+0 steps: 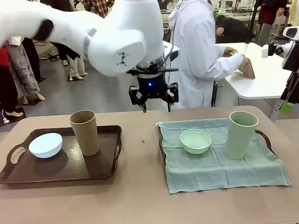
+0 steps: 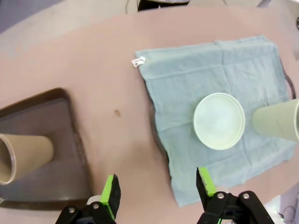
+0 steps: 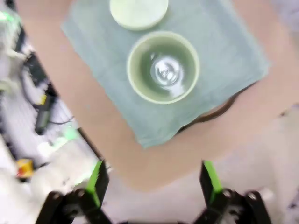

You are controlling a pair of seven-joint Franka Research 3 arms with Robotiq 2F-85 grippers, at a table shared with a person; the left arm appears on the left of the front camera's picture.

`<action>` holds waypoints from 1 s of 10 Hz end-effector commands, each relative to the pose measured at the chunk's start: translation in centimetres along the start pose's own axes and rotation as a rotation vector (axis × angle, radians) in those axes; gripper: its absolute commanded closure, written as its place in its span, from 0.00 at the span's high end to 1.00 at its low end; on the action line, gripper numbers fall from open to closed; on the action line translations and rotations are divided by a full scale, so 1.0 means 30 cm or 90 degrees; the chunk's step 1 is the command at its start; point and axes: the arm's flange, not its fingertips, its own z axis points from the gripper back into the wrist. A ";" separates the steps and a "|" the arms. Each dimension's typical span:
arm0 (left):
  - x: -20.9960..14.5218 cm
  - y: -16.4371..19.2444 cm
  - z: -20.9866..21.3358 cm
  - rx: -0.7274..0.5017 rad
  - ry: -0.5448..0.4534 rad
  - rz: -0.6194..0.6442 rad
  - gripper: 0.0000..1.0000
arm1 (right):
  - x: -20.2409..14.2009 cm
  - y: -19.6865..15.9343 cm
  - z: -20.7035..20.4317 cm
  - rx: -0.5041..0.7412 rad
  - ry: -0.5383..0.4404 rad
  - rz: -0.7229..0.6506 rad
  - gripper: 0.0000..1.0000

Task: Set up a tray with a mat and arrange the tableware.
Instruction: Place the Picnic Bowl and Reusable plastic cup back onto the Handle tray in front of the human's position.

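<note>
While the left gripper (image 1: 154,99) hangs over the bare table (image 1: 142,157) and the right gripper (image 3: 152,184) off to the right of the green cup (image 3: 163,67) beside the green bowl (image 1: 195,141) on the mat (image 1: 218,171), both empty with jaws apart, arranging seems underway, the next move calling for a squared descent onto one piece.

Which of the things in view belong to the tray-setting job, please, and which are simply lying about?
Job in hand: bare tray, pale blue bowl, tan cup, mat, mint green bowl, pale green cup, covered tray under the mat.

Lying about: dark speck between the trays; white side table, where a person works.
</note>
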 end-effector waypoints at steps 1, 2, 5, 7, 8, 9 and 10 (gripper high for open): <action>-0.061 0.020 0.134 0.047 -0.038 -0.015 0.86 | 0.082 0.076 0.127 -0.040 0.059 -0.068 1.00; -0.059 0.018 0.192 0.064 -0.051 -0.006 0.86 | 0.102 0.116 0.186 -0.086 0.078 -0.115 1.00; -0.053 0.025 0.254 0.085 -0.072 0.041 0.86 | 0.173 0.116 0.289 -0.197 0.012 -0.306 1.00; -0.059 0.017 0.277 0.063 -0.061 -0.001 0.86 | 0.131 0.158 0.285 -0.132 0.021 -0.171 1.00; -0.059 0.017 0.277 0.063 -0.061 -0.001 0.86 | 0.131 0.158 0.285 -0.132 0.021 -0.171 1.00; -0.059 0.017 0.277 0.063 -0.061 -0.001 0.86 | 0.131 0.158 0.285 -0.132 0.021 -0.171 1.00; -0.059 0.017 0.277 0.063 -0.061 -0.001 0.86 | 0.131 0.158 0.285 -0.132 0.021 -0.171 1.00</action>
